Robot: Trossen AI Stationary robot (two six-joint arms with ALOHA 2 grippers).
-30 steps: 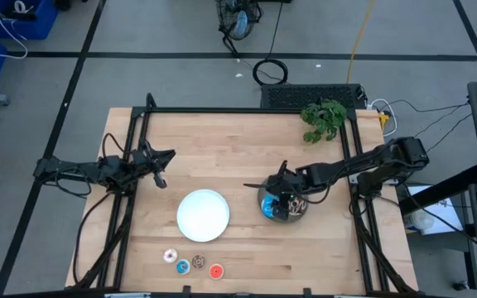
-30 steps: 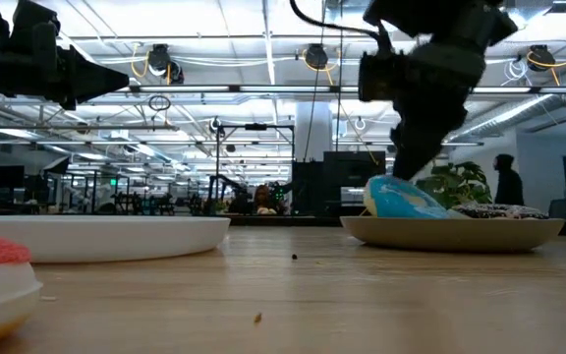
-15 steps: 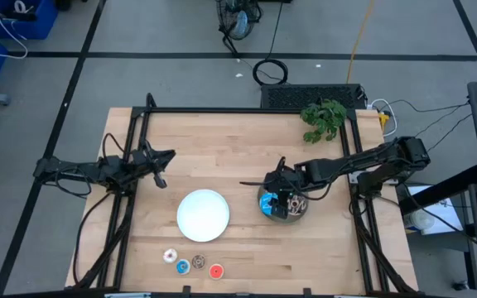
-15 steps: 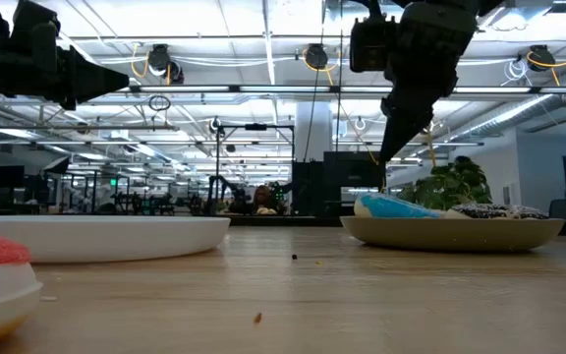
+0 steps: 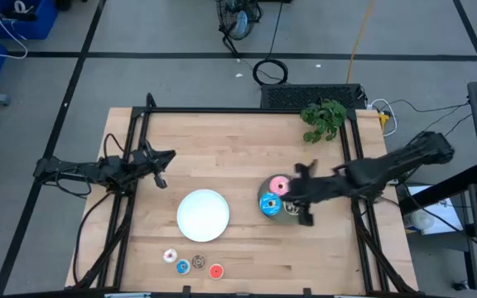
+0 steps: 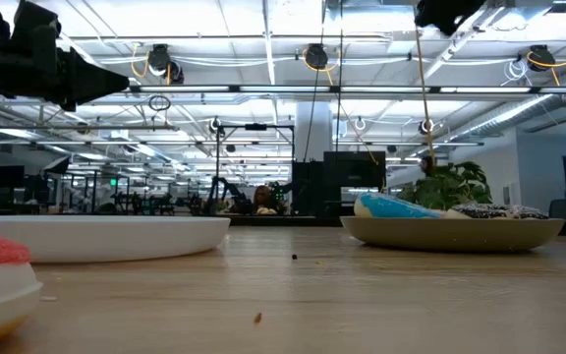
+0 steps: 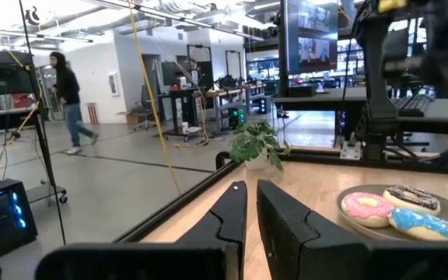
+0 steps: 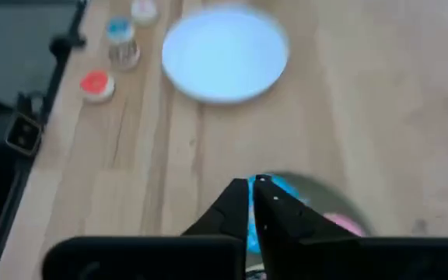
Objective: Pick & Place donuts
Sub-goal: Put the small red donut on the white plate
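A grey plate [image 5: 277,215] right of centre holds a pink donut [image 5: 279,185], a blue donut [image 5: 269,204] and a chocolate drizzled donut [image 7: 411,197], all lying flat. Several mini donuts [image 5: 190,263] lie on the table near its front edge, in front of a white plate [image 5: 203,215]. My right gripper [image 8: 253,187] hangs shut and empty above the grey plate, over the blue donut [image 8: 274,189]; it shows blurred in the high view [image 5: 295,197]. My left gripper [image 7: 251,196] waits shut at the table's left [image 5: 162,172], holding nothing.
A green plant [image 5: 323,120] stands at the far right corner. Black frame rails [image 5: 131,165] run along the table's left and right sides. Bare wood lies between the two plates and across the far half. A person [image 7: 68,97] walks in the room beyond.
My right gripper has risen from the grey plate, out of the low view's top, and drawn back toward the table's right edge, uncovering the pink donut. The blue donut, tipped up on the plate a second ago, now lies flat.
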